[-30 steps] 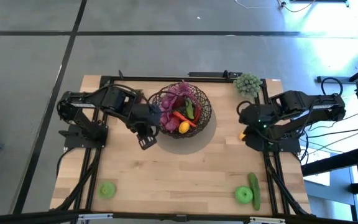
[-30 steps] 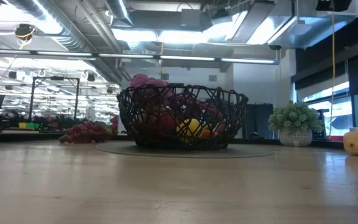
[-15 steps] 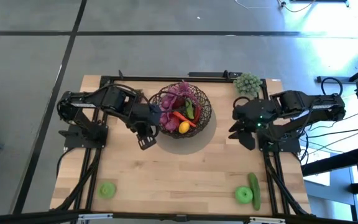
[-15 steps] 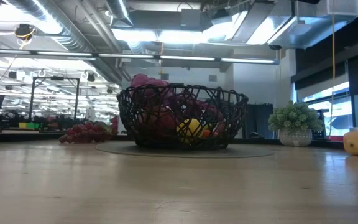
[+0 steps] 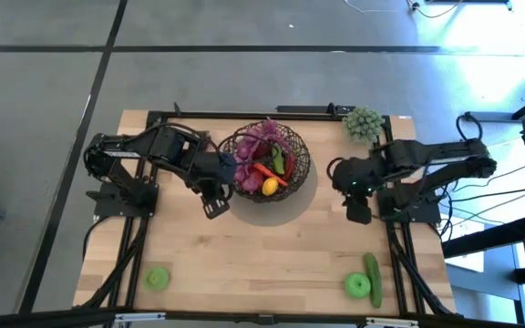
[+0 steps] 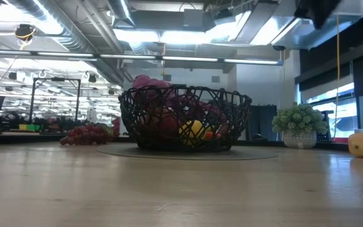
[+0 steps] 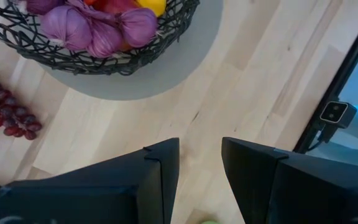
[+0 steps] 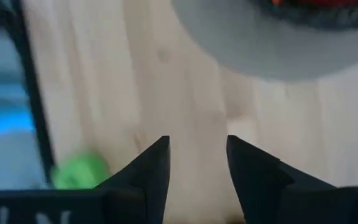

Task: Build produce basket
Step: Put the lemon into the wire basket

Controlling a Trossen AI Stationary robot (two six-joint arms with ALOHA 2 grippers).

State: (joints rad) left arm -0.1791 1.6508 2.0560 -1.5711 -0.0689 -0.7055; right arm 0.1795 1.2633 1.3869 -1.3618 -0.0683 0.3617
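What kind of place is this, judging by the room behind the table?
Probably a robotics lab or workshop, not a home. The low view shows exposed ceiling ducts and strip lights; the high view shows a metal-framed wooden table on a bare grey floor.

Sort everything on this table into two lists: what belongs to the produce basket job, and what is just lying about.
Job: wire basket with lemon, carrot; red grapes; green apples; cucumber.

Lying about: pale green bumpy cluster; grey mat under the basket.
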